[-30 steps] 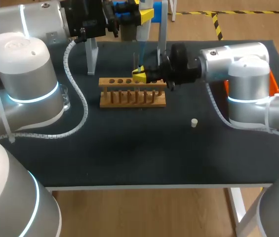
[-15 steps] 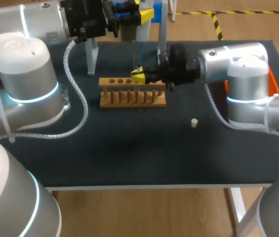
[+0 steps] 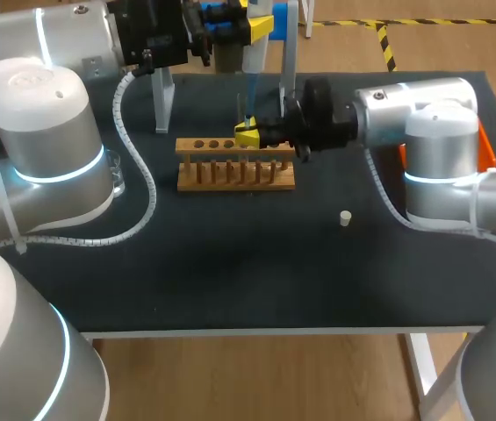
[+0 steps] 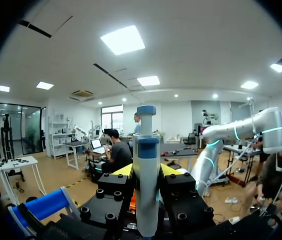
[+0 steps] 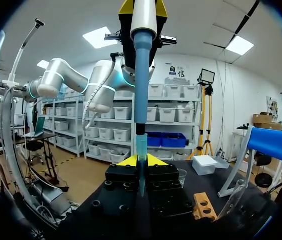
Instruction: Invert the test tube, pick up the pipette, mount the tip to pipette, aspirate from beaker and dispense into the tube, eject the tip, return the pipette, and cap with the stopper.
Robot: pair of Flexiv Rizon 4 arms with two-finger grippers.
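Observation:
My left gripper [image 3: 254, 26] is shut on the white and blue pipette [image 3: 252, 57], which hangs upright over the back of the table; in the left wrist view the pipette [image 4: 146, 185] stands between the yellow fingertips [image 4: 123, 170]. Its blue lower end points down into the small clear blue pipette tip, on which my right gripper [image 5: 141, 162] is shut. That gripper [image 3: 248, 134] sits just above the wooden rack [image 3: 235, 164]. The white stopper [image 3: 345, 217] lies on the mat to the right. The beaker [image 3: 117, 172] stands at the left, partly behind my left arm.
The pipette stand [image 3: 162, 103] with white legs and a blue top rises behind the rack; its blue bar [image 5: 275, 145] is beside my right gripper. An orange box [image 3: 486, 149] sits behind my right arm. The dark mat in front of the rack is bare.
My right gripper has shifted very slightly beside the rack. The left arm and the pipette have kept still.

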